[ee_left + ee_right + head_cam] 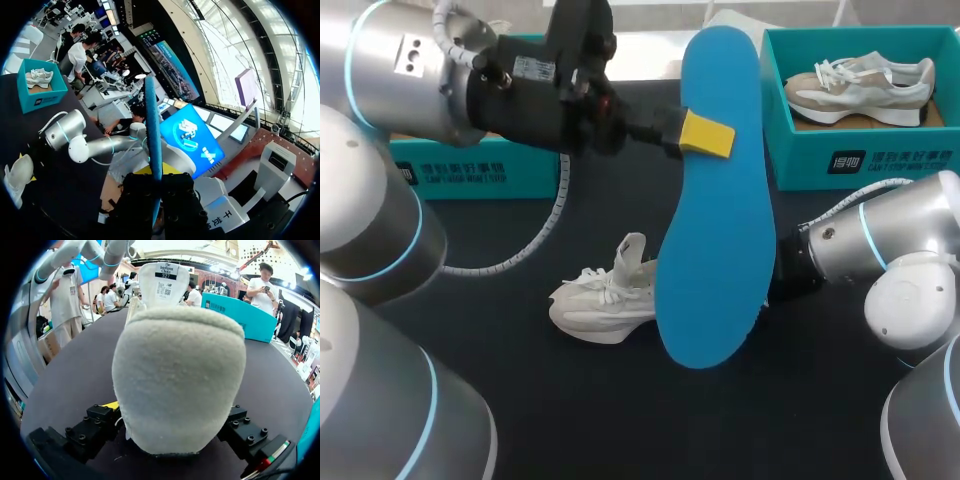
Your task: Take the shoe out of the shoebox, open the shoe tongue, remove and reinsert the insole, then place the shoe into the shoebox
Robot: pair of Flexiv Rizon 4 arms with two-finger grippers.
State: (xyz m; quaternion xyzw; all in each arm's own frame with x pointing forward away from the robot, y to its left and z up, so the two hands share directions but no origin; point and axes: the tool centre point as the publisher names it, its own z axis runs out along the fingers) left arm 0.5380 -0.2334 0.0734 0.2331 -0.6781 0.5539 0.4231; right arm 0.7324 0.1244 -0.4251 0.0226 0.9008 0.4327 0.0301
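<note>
My left gripper (705, 135) is raised above the table, shut on a blue insole (715, 220) that hangs lengthwise and hides the table's middle. In the left wrist view the insole (152, 125) stands edge-on, pinched in the gripper (156, 176). A white shoe (605, 297) rests on the dark table, tongue pulled up. My right arm (880, 245) comes in low from the right, its gripper hidden behind the insole. In the right wrist view the shoe's heel (177, 375) fills the gap of my right gripper (170, 442), whose fingers (95, 427) stand wide open on either side.
A teal shoebox (860, 160) at the back right holds a beige shoe (860, 85). Another teal box (470, 172) stands at the back left behind my left arm. A white cable (535, 245) loops down from the left wrist near the shoe.
</note>
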